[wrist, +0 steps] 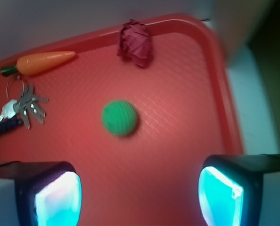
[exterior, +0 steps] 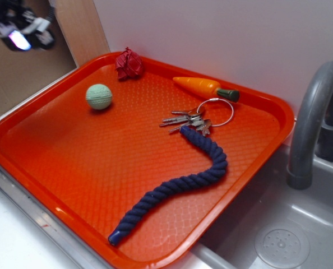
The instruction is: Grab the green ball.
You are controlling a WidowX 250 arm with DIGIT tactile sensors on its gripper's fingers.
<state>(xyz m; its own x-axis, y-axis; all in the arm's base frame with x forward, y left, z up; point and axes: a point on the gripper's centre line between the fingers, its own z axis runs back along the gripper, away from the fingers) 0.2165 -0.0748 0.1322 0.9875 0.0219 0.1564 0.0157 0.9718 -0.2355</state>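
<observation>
Lying on the orange tray, green ball ahead of the jaws, jaws spread apart, nothing between them

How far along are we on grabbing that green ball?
Early stage. Done: the wrist view has the green ball lined up ahead of the open pincer. In hand: nothing; the ball sits alone on the orange tray, near the red cloth wad. Left: descend, close, lift.

The exterior view looks down obliquely across the orange textured plastic tray; the wrist view hangs above its far corner, sharing the ribbed mint-green ball.
</observation>
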